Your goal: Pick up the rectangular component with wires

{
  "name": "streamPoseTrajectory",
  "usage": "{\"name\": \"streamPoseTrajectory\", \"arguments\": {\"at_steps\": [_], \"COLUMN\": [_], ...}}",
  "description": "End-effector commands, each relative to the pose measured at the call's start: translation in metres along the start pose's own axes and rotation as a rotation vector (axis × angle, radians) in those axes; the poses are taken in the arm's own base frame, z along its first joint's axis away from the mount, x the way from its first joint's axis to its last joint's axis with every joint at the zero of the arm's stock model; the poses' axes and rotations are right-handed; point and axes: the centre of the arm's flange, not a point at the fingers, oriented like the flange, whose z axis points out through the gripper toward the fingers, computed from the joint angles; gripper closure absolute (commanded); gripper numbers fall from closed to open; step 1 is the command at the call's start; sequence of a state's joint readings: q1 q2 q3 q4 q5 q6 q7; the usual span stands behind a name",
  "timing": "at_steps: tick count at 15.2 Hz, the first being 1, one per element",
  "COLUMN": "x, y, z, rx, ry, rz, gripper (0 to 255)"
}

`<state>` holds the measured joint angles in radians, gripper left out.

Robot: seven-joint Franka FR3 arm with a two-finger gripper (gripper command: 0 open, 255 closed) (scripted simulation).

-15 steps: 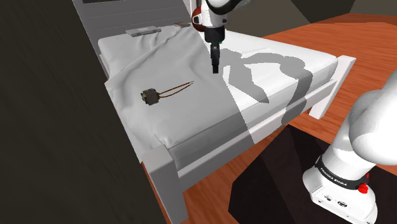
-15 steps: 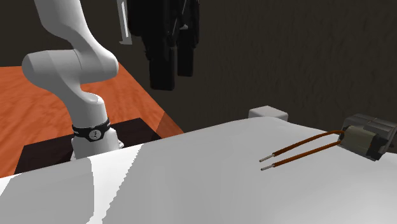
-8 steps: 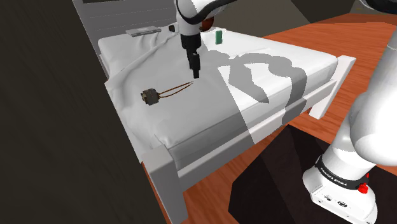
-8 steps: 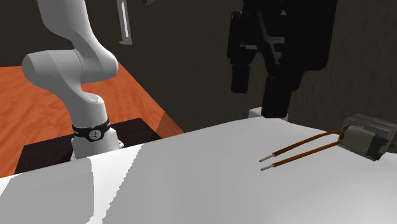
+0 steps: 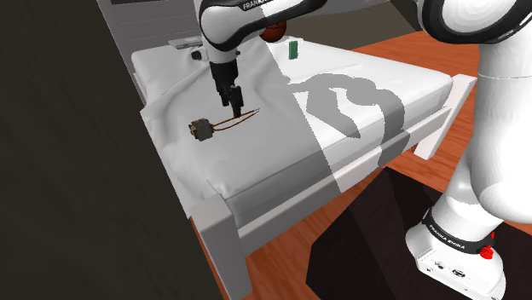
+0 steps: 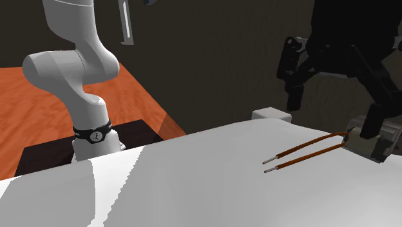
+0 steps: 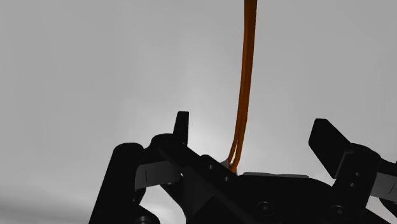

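Note:
The rectangular component [image 5: 202, 129] is a small dark grey block lying on the white bed sheet [image 5: 256, 162], with two orange wires [image 5: 241, 118] trailing from it. My black gripper [image 5: 232, 100] hangs open just above the wires, close beside the block. In the second exterior view the gripper [image 6: 332, 113] straddles the block end of the wires [image 6: 309, 151], and one finger partly covers the component [image 6: 380, 147]. In the wrist view the wires [image 7: 245, 83] run out from between the spread fingers of the gripper [image 7: 253, 124]. Nothing is held.
The bed has a white frame with a corner post [image 5: 465, 85] and a headboard behind. A small green object [image 5: 293, 49] and a flat grey item [image 5: 192, 41] lie near the head end. Orange wooden floor [image 5: 477, 43] surrounds the bed; the dark stand [image 5: 367, 247] sits at lower right.
The arm has swung towards the shoulder view's left and lowered, from over the bed's middle to just above the wires beside the component. The fingers have stayed open.

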<state>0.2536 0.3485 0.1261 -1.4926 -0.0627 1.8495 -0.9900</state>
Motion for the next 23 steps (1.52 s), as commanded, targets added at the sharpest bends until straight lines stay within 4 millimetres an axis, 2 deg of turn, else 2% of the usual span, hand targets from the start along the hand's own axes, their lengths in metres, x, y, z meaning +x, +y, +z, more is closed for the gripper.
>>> {"name": "streamPoseTrajectory", "arguments": {"at_steps": [1, 7, 9, 10, 19, 23], "x": [0.012, 0.013, 0.013, 0.013, 0.013, 0.013], "y": [0.0, -0.001, -0.001, -0.002, -0.001, 0.0], "z": [0.009, 0.041, 0.044, 0.044, 0.044, 0.023], "rx": [0.0, 0.0, 0.0, 0.0, 0.0, 0.0], "ry": [0.003, 0.003, 0.003, 0.003, 0.003, 0.003], "rz": [-0.038, -0.038, -0.038, -0.038, -0.038, -0.038], "gripper": [0, 0, 0, 255, 255, 255]}}
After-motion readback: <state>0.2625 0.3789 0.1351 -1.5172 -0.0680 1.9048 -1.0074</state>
